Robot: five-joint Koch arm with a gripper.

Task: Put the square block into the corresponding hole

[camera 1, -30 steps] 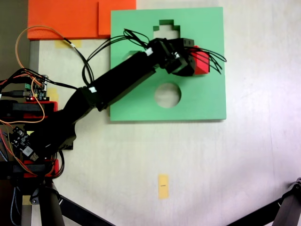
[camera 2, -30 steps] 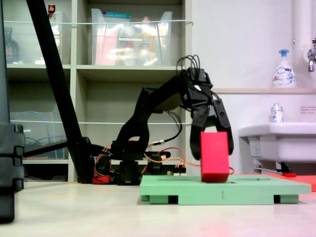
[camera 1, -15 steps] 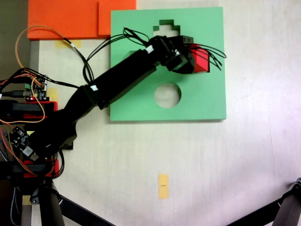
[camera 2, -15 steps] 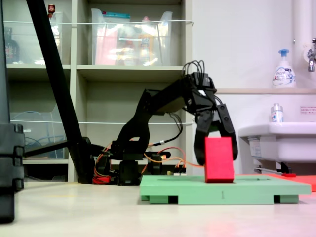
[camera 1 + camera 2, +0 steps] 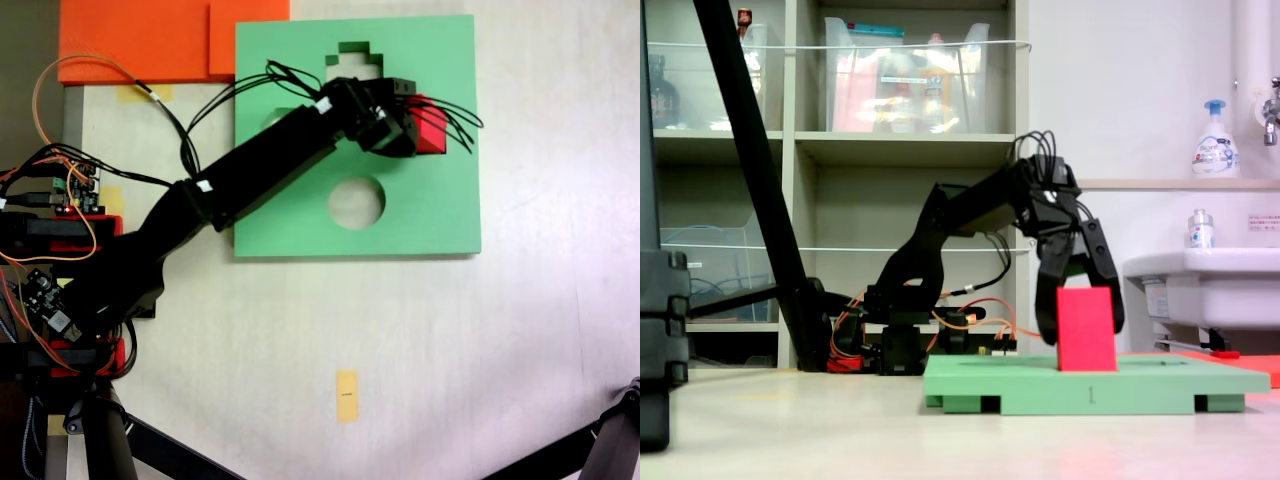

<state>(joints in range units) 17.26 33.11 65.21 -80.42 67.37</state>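
Pale tabletop throughout, with shelving, a sink and a soap bottle (image 5: 1214, 139) at the back of the low side view. Near the bottom centre of the top-down view, a yellow paper tag (image 5: 346, 395). Farther up, upper centre, the green foam board (image 5: 440, 205) with a round cut-out (image 5: 357, 202) and a stepped one (image 5: 352, 58). Right of centre on the board, the square block (image 5: 1085, 329) sunk lower than half a second ago, base now at the board's surface, leaning slightly. Gripper (image 5: 1078, 325) lower too, jaws spread either side of the block, gripping it. Orange foam sheet (image 5: 140, 38) at upper left.
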